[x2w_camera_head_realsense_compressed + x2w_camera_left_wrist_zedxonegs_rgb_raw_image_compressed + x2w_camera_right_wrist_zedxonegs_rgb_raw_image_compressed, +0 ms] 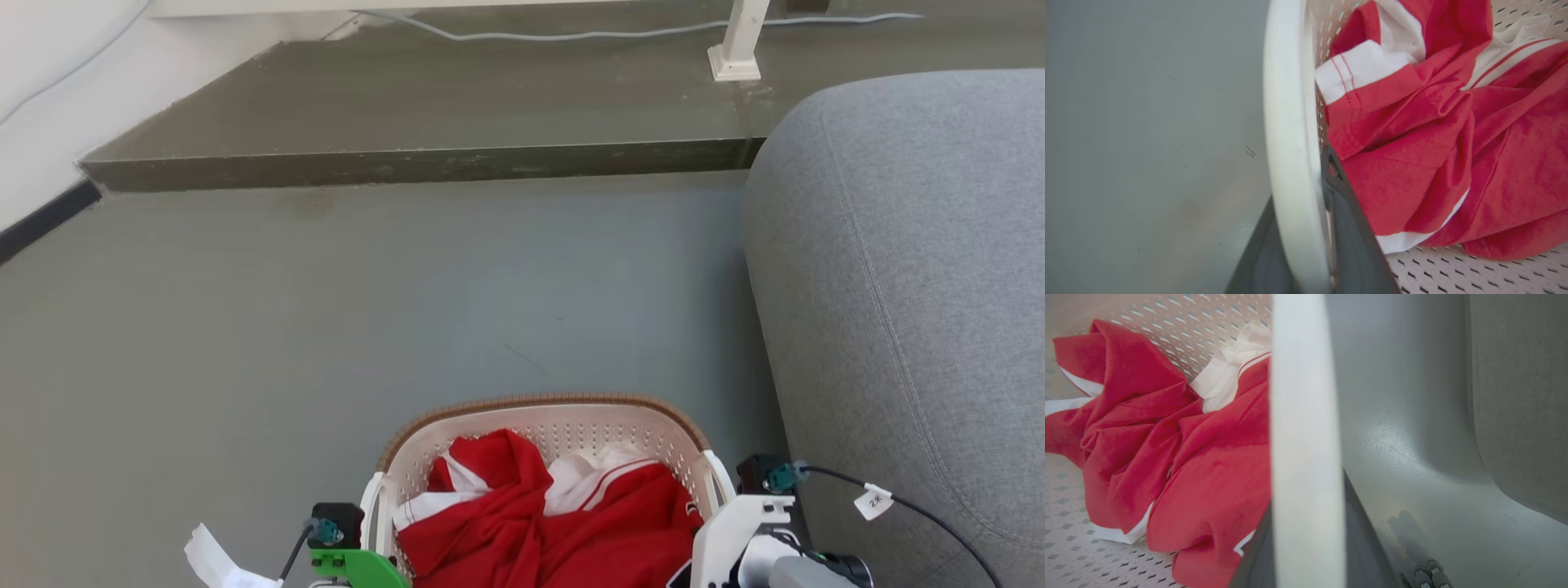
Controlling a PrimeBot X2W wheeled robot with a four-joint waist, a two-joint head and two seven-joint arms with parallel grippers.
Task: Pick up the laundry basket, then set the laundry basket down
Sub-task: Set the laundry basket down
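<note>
The laundry basket point(539, 403) sits low in the head view, right in front of the robot, with red and white clothes point(555, 523) inside. The left pincer point(1300, 183) is closed on its left handle point(1286, 122). The right pincer point(1306, 498) is closed on its right handle point(1306, 396). Grey floor point(326, 327) lies around it, and a grey sofa point(898, 286) stands just beside it on the right.

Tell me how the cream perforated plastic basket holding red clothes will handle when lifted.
The cream-white perforated plastic basket looks rigid, so it should probably keep its shape. Holding a crumpled red-and-white garment, it is likely light. With the left gripper and right gripper each astride a white side handle, it should lift level.
</note>
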